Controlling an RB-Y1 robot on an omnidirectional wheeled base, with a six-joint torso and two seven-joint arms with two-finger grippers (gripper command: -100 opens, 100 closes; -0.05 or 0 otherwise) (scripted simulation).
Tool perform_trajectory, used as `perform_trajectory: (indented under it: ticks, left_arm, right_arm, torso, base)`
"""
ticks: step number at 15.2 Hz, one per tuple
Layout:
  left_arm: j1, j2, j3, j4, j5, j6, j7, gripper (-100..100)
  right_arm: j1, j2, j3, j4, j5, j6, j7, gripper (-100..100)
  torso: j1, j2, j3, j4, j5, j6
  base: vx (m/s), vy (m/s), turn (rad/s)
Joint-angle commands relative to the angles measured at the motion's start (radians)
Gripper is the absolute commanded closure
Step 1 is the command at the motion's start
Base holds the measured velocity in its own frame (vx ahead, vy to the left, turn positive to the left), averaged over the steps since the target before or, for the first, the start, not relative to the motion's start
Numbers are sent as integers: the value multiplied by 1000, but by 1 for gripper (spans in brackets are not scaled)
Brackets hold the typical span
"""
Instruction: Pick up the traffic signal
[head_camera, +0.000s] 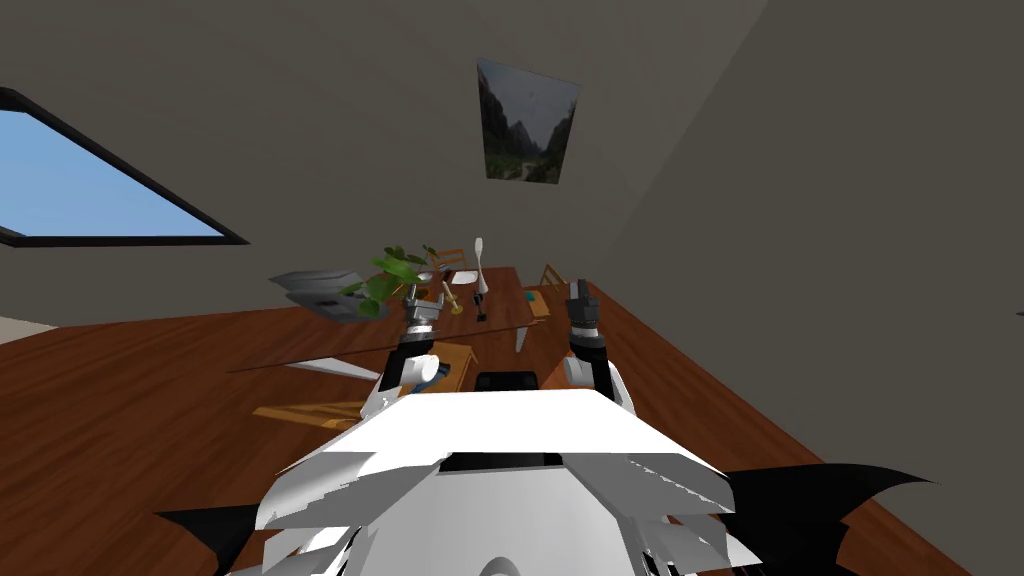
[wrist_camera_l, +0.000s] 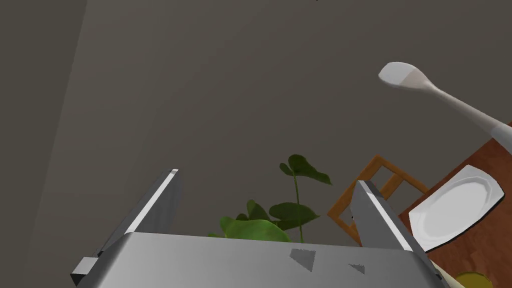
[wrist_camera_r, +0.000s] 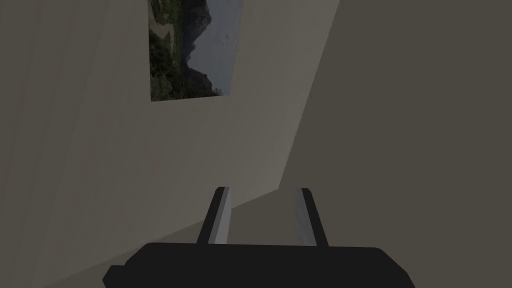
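The traffic signal (head_camera: 481, 304) is a small dark upright post on the brown table (head_camera: 505, 300), near a tall white vase (head_camera: 481, 265). My left gripper (head_camera: 414, 298) hovers over the table's left part, to the left of the signal and apart from it. In the left wrist view its fingers (wrist_camera_l: 272, 200) stand wide open with nothing held; green plant leaves (wrist_camera_l: 280, 215) show beyond them. My right gripper (head_camera: 577, 289) is raised at the table's right edge. Its fingers (wrist_camera_r: 262, 212) are parted by a narrow gap and hold nothing.
On the table are a leafy plant (head_camera: 390, 272), a white plate (wrist_camera_l: 457, 207) and a yellow object (head_camera: 455, 301); a teal item (head_camera: 531, 295) is on a chair seat to the right of it. Wooden chairs (wrist_camera_l: 377, 187) stand around it. A grey box-like shape (head_camera: 320, 290) sits left of the plant.
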Motion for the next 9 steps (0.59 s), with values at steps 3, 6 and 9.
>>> perform_trajectory:
  ticks: [3, 6, 9]
  left_arm:
    - [-15, 2, -2, 69, 56, 19, 55, -100]
    - [-30, 4, -1, 130, 105, 34, 101, -100]
    - [-46, 4, 0, 186, 156, 49, 149, -100]
  right_arm:
    - [0, 0, 0, 0, 0, 0, 0, 0]
    - [0, 0, 0, 0, 0, 0, 0, 0]
    - [0, 0, 0, 0, 0, 0, 0, 0]
  torso:
    - [-1, -1, -1, 0, 0, 0]
    - [0, -1, 0, 0, 0, 0]
    - [1, 0, 0, 0, 0, 0]
  base:
    - [54, -106, 56]
    - [31, -86, 38]
    - [40, -83, 47]
